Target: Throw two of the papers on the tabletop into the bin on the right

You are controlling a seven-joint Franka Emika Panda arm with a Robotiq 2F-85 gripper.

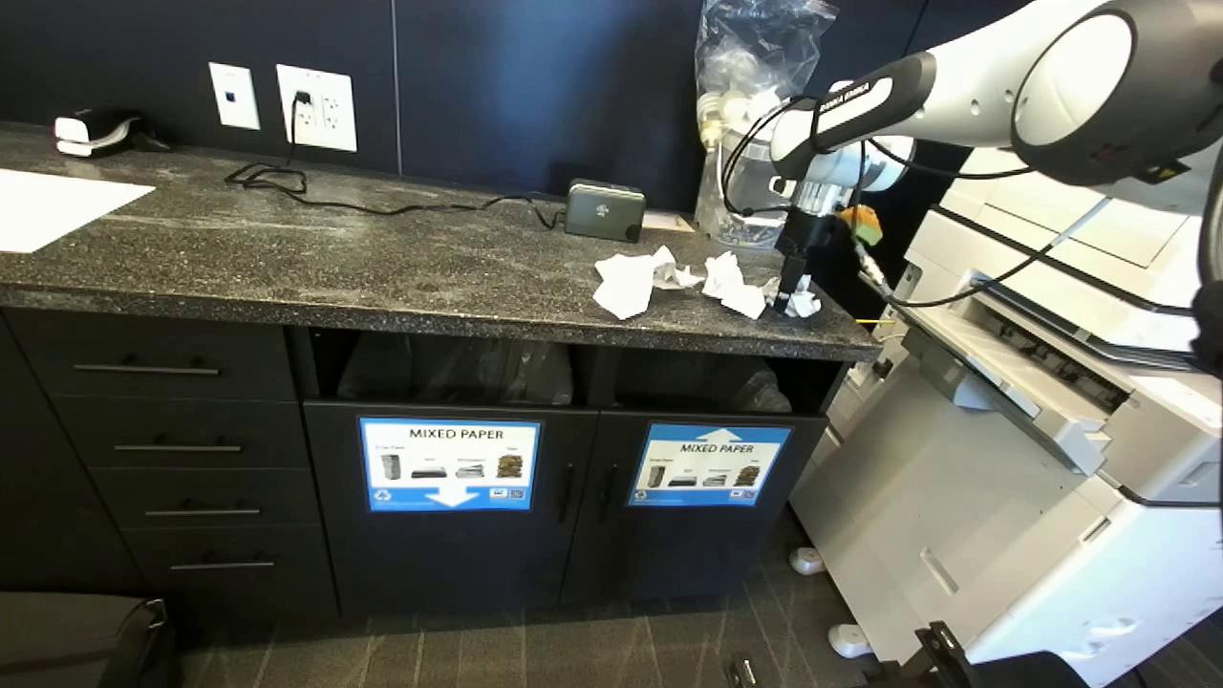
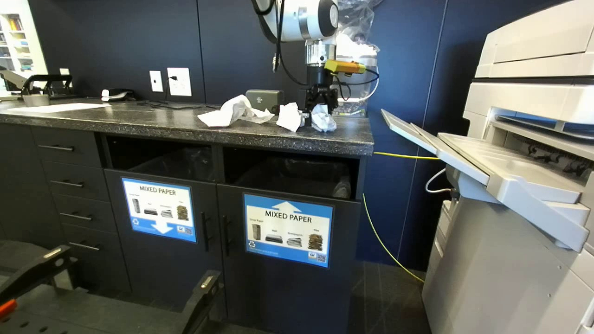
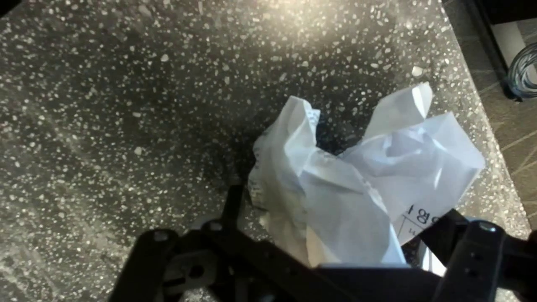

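Several crumpled white papers lie near the right end of the dark speckled tabletop (image 1: 382,258): a large paper (image 1: 626,287), a middle paper (image 1: 734,287) and an end paper (image 1: 804,304). Over the end paper, my gripper (image 3: 340,216) points down with its jaws wide apart. In the wrist view that paper (image 3: 340,201) sits between the fingers; a gap shows by the left finger (image 3: 234,203), while the right finger (image 3: 447,230) overlaps its printed edge. Whether they touch, I cannot tell. Below the counter, the right bin (image 2: 297,178) is a dark lined slot above a "MIXED PAPER" label (image 2: 287,229).
A similar slot (image 2: 176,162) opens to the left. Behind the papers stand a small grey box (image 1: 604,210) and a clear plastic bag (image 1: 755,48) over a container. A white printer (image 1: 955,535) stands beyond the counter's right end. A flat sheet (image 1: 57,205) lies far left.
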